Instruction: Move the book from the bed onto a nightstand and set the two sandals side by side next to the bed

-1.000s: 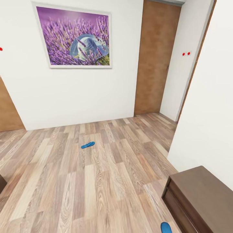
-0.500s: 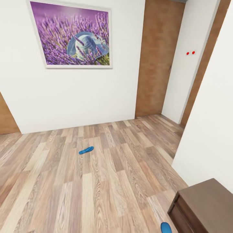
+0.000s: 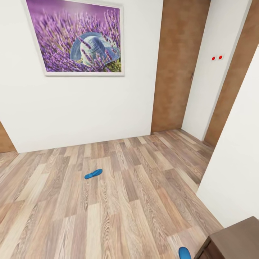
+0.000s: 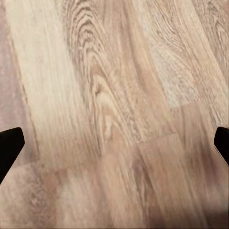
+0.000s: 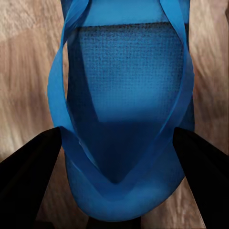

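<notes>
Looking down the right wrist view, the right gripper (image 5: 114, 157) has 1 blue sandal (image 5: 125, 109) directly between its 2 dark fingers, which stand wide apart, 1 on each side of the sole, closed against its sides and holding it. It carries the sandal. The sandal's long axis runs straight along the gripper's line of sight, so its width, not its length, lies across the jaws; that alignment is what the grip depends on.

From the head view, a blue sandal (image 3: 184, 253) shows at the lower edge of the floor (image 3: 118, 212), just beside the corner of a dark-brown cabinet (image 3: 233, 242); this is probably the same one under the right arm. The other sandal (image 3: 93, 174) lies well apart, out on the open planks toward the white wall with the lavender picture (image 3: 75, 37), its long axis slanted across the boards.

The left gripper (image 4: 114, 143) is spread wide and holds nothing, with bare planks beneath it.
</notes>
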{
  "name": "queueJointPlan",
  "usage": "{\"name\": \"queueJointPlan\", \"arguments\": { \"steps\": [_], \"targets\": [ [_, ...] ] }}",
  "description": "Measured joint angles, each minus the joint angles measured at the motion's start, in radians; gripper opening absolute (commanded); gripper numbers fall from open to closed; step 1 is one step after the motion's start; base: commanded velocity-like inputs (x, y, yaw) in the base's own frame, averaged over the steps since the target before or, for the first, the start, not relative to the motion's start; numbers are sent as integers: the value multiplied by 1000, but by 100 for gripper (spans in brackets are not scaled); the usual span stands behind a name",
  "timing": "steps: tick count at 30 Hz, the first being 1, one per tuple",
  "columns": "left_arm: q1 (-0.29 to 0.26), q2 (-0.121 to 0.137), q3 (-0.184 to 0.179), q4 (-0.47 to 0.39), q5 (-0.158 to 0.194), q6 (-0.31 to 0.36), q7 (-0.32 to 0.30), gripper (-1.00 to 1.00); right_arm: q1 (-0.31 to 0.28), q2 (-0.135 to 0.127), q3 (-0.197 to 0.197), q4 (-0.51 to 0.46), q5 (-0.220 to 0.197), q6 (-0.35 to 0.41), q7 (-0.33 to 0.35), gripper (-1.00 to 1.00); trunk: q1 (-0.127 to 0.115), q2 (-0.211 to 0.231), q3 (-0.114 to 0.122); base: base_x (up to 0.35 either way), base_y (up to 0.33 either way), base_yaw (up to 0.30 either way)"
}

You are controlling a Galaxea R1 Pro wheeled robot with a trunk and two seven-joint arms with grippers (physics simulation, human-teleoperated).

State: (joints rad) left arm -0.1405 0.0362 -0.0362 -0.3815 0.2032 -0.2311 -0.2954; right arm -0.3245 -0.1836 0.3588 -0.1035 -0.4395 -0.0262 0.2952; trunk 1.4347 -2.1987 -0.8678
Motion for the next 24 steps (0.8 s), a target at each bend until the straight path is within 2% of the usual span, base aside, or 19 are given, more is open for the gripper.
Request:
{"name": "queueJointPlan", "arguments": {
  "steps": [24],
  "targets": [
    [0, 0, -1, 0, 0, 0, 0, 100, 0, 0, 0, 0, 0, 0, 0, -100, 0, 0, 0, 332, 0, 0]
  ]
}}
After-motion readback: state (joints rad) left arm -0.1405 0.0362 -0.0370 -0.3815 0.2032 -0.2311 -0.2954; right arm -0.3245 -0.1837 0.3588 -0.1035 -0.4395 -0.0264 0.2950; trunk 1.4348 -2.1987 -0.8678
